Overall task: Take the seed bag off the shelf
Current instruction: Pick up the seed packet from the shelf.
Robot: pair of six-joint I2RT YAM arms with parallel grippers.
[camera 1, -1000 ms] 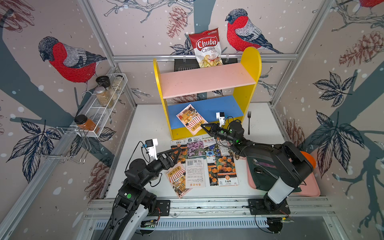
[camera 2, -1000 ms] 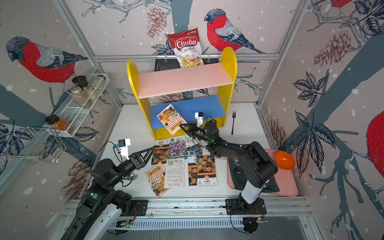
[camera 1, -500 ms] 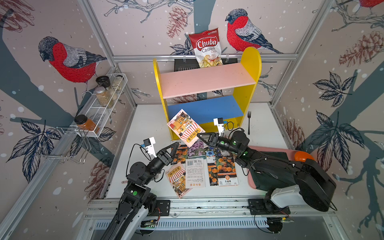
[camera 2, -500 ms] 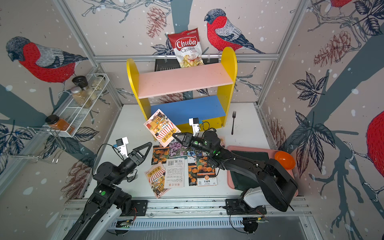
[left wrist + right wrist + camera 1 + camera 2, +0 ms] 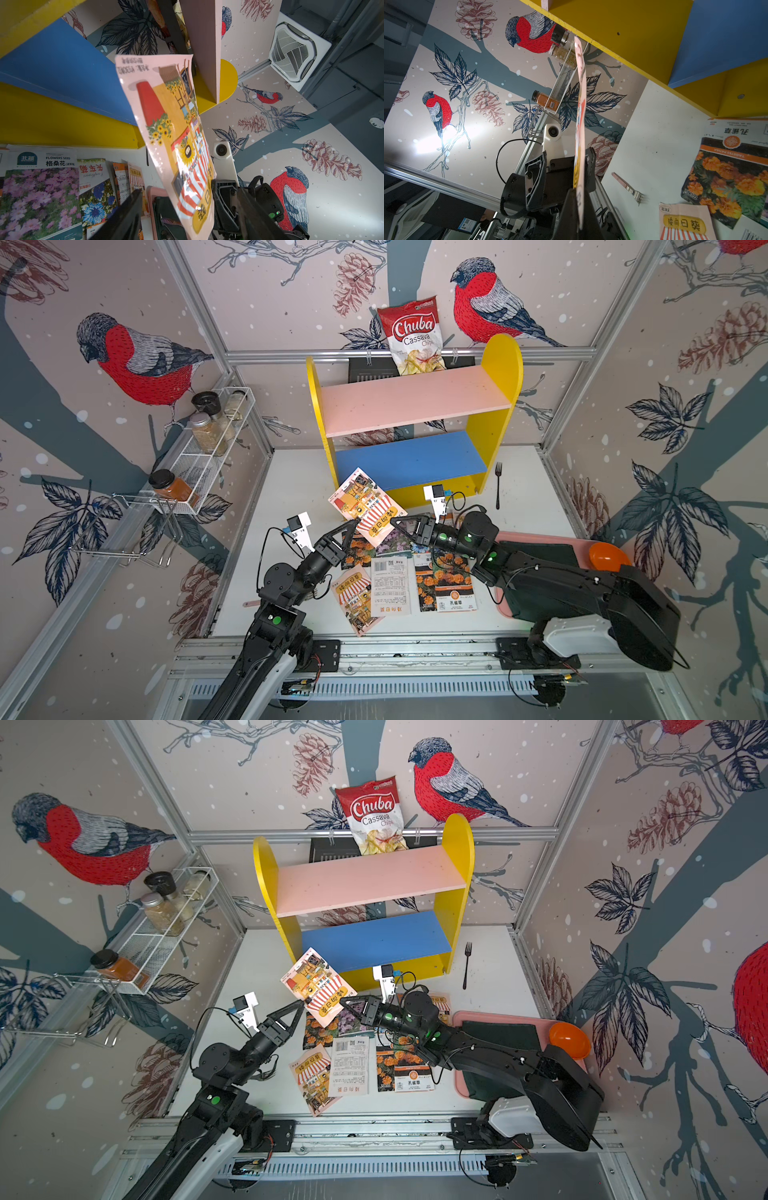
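The seed bag (image 5: 365, 506) (image 5: 318, 986), pink with a striped shop picture, hangs in the air in front of the shelf (image 5: 498, 377), clear of its blue lower board (image 5: 411, 460). My right gripper (image 5: 394, 522) (image 5: 579, 199) is shut on the bag's lower corner. My left gripper (image 5: 351, 531) (image 5: 187, 207) is open, with one finger on each side of the bag's lower edge (image 5: 172, 128). In the right wrist view the bag (image 5: 580, 116) is edge-on and lies close to one left finger; whether they touch I cannot tell. Both shelf boards are bare.
Several seed packets (image 5: 390, 585) lie on the white table under both grippers. A chips bag (image 5: 413, 339) hangs behind the shelf. A black fork (image 5: 498, 485) lies right of the shelf. A pink tray (image 5: 540, 537) holds an orange bowl (image 5: 609, 556). On the left wall is a wire spice rack (image 5: 208, 448).
The right gripper has carried the seed bag off the blue board, forward and to the left. The left gripper has moved up to the bag and its jaws have narrowed.
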